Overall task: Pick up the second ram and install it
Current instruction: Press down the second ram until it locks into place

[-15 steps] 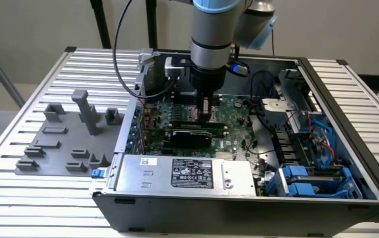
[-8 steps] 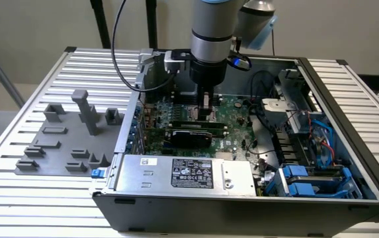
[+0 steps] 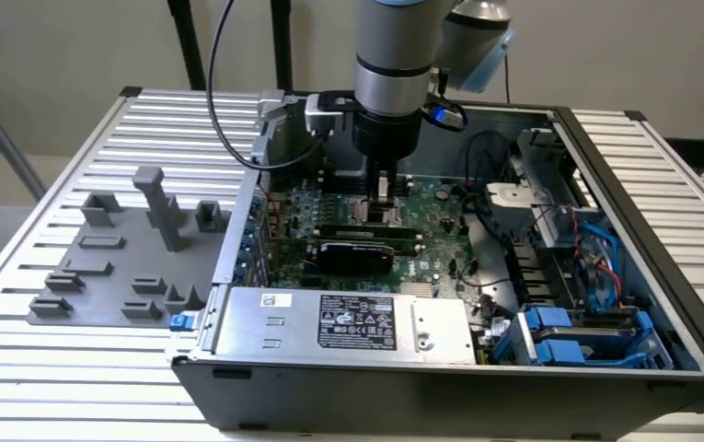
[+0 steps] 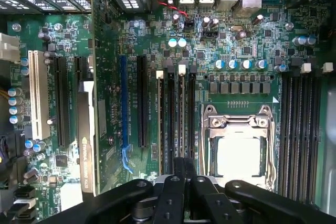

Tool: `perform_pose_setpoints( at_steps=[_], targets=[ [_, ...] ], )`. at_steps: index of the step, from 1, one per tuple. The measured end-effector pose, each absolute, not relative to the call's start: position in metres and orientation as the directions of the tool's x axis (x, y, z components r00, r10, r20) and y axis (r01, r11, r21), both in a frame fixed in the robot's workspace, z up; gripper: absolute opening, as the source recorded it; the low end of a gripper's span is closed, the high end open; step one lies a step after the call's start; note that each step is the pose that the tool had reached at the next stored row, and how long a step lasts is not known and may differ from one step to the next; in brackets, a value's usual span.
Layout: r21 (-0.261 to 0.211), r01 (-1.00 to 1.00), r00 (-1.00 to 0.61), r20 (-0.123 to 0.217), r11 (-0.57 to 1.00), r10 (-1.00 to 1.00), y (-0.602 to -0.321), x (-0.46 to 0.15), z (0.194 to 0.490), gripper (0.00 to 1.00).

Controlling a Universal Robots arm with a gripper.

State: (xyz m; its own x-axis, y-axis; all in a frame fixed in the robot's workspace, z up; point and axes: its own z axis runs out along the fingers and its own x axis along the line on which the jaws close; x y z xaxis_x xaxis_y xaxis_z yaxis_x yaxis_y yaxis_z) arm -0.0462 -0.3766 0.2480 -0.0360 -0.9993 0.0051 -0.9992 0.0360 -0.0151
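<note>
My gripper hangs inside the open computer case, low over the memory slots of the green motherboard. These slots lie beside the silver CPU socket. The black fingers are drawn together, shut on the second ram. It shows edge-on as a thin pale strip between them. In the wrist view the stick runs on from the fingertips as a narrow line along a slot with a white clip at its end. How deep it sits in the slot is hidden.
A black graphics card and the silver power supply lie in front of the gripper. Cables and blue drive bays fill the exterior view's right of the case. A grey parts fixture rests on the slatted table at that view's left.
</note>
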Motion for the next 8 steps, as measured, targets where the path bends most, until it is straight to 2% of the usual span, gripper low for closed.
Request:
perform_pose_setpoints(
  at_steps=[8],
  targets=[
    [-0.015,-0.999,-0.036,0.005,0.036,-0.999,-0.3766,-0.0461,0.2482,0.0]
  ],
)
